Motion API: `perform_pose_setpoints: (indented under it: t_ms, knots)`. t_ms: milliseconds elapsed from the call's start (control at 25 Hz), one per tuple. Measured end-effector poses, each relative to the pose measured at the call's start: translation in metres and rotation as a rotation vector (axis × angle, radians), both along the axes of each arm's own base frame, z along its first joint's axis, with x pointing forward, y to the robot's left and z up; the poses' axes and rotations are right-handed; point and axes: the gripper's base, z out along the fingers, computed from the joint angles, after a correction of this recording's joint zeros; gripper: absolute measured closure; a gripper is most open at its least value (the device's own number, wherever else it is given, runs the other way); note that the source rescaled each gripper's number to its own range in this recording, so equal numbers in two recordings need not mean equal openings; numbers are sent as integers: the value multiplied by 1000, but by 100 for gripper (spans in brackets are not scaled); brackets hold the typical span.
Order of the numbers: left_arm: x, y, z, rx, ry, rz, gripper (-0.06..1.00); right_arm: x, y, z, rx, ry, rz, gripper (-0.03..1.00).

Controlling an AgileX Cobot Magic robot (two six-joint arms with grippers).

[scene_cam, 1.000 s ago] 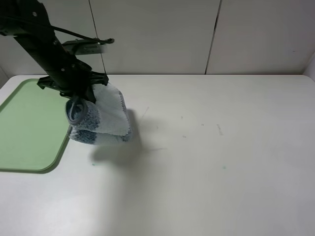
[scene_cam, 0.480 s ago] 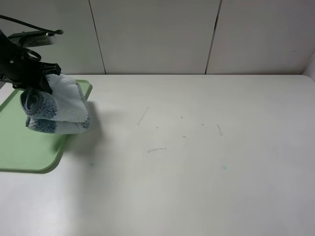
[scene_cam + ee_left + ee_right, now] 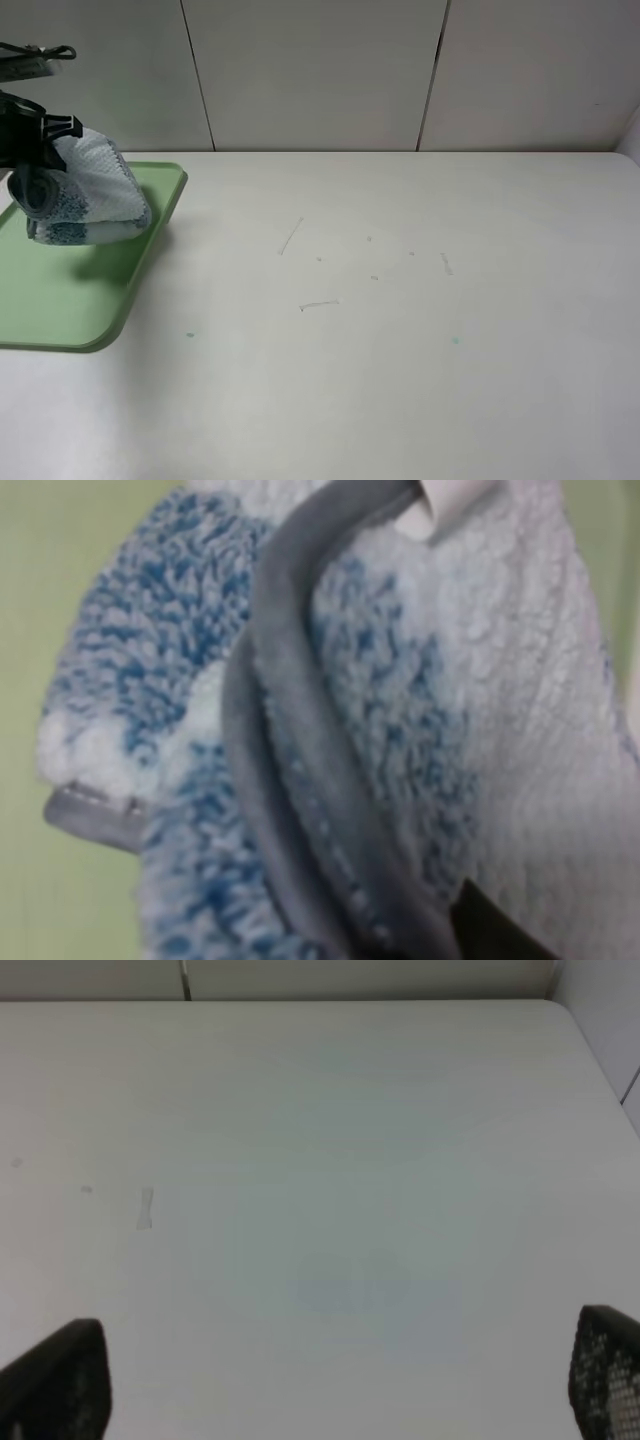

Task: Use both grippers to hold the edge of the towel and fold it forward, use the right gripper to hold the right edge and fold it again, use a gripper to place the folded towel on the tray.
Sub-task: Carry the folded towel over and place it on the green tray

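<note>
Folded towel [image 3: 85, 195] is clamped in the left gripper [image 3: 40, 150], suspended above the tray [image 3: 70, 300]; right gripper [image 3: 330, 1400] is held agape over the table [image 3: 400, 330].

Cloth: a fluffy terry towel with blue and white patches [image 3: 400, 730] fills nearly the whole view, close up and slightly blurred; its layers are folded over one another
Border: a thin grey stitched hem [image 3: 290, 810] runs in a curve through the middle of the cloth; a second short piece of grey hem [image 3: 90, 812] shows at one folded corner
Tag: a small white label [image 3: 455, 500] sits on the hem
Background: a flat light-green plastic surface [image 3: 60, 570] shows beside the cloth
Corner: a dark black shape [image 3: 495, 930] touches the towel; too little shows to tell what it is
</note>
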Motion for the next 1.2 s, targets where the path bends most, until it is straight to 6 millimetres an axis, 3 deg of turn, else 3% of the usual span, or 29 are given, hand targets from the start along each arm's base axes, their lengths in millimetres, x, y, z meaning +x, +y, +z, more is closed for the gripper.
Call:
perform_pose_setpoints:
  t_ms: [320, 360, 440, 480, 600, 880, 1200]
  knots:
    - [7, 3, -11, -13, -28, 48, 74, 0, 0, 0, 0, 0, 0, -3]
    - [7, 3, -12, -18, -28, 57, 67, 0, 0, 0, 0, 0, 0, -3]
    - [7, 4, -12, -33, -31, 88, 32, 0, 0, 0, 0, 0, 0, -3]
    - [7, 4, -12, -37, -33, 98, 19, 0, 0, 0, 0, 0, 0, -3]
    - [7, 6, -12, -38, -34, 107, 0, 0, 0, 0, 0, 0, 0, -3]
    - [6, 6, -11, -28, -25, 88, -5, 0, 0, 0, 0, 0, 0, -3]
    - [-12, 2, 22, -35, 5, 76, -5, 0, 0, 0, 0, 0, 0, -3]
